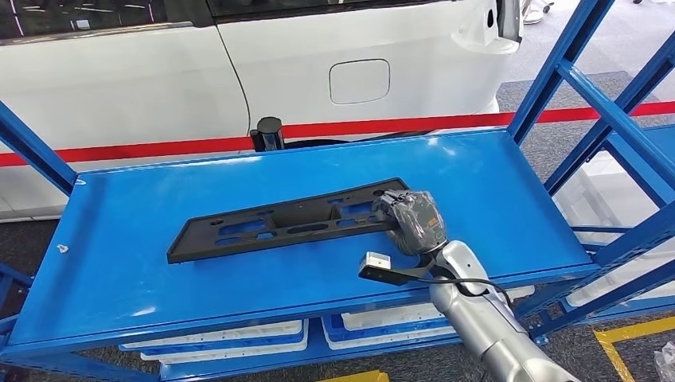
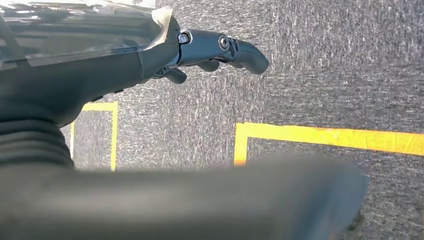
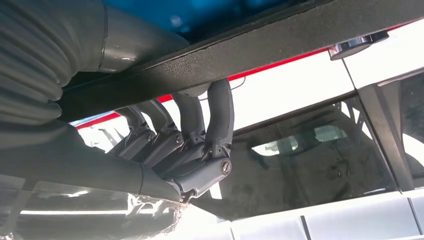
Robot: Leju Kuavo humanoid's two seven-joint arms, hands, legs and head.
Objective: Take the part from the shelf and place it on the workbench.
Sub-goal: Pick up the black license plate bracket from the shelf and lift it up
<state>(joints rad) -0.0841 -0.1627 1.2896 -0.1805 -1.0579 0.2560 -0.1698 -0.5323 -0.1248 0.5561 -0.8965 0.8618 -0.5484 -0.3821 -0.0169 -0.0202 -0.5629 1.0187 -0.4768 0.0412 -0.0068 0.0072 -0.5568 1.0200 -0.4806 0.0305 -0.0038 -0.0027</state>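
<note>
A long, flat black plastic part with several cut-outs is held at a slant above the blue shelf. My right hand is at its right end. In the right wrist view the dark fingers curl over the edge of the part and the thumb lies on its other side, so the hand grips it. The part is lifted off the shelf. My left hand hangs over the grey floor, its fingers stretched out with nothing in them.
A white car stands close behind the shelf. Blue uprights and diagonal braces frame the right side. A black post rises at the back edge. White bins sit on the level below. Yellow tape marks the floor.
</note>
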